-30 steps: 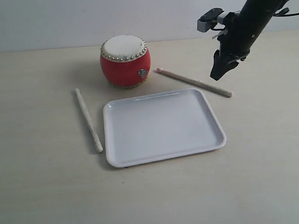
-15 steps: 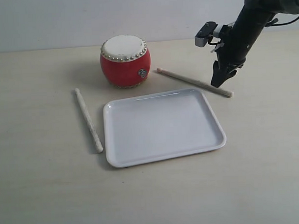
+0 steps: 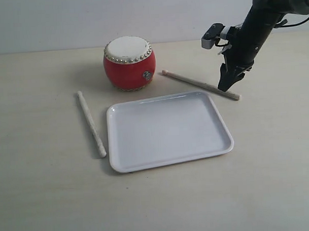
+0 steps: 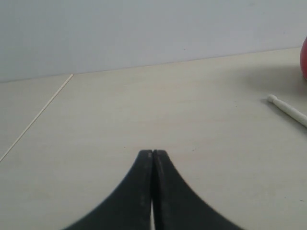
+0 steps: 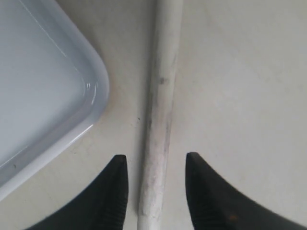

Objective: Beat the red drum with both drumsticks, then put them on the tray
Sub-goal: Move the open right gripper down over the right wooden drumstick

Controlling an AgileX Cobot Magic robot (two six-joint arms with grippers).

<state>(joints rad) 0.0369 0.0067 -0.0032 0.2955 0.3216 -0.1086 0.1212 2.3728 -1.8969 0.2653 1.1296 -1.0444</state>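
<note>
Exterior view: a pale table (image 3: 46,200) carries every item. The tray (image 3: 167,130), white and rectangular, lies flat and holds nothing.

The red drum (image 3: 129,63) stands upright just behind the tray's rear left corner, skin upward, clear of the rim.

The right arm comes down behind the tray's rear right corner. The right gripper (image 3: 228,82) points down at the table there. In the right wrist view the right gripper (image 5: 156,159) is narrowly parted, with one finger on each side of the right drumstick (image 5: 160,110) near its butt end and a gap showing on both sides. It grips nothing. A rounded tray corner (image 5: 91,81) lies just beside that stick.

In the left wrist view the left gripper (image 4: 152,154) has its fingertips pressed together, holding nothing, well above the table.

The right drumstick (image 3: 200,84) lies flat behind the tray's rear edge. It runs at a slant from near the drum to beyond the rear right corner, with its rounded tip toward the drum.

The left drumstick (image 3: 91,124) lies flat along the tray's left edge, close beside it but apart.
</note>
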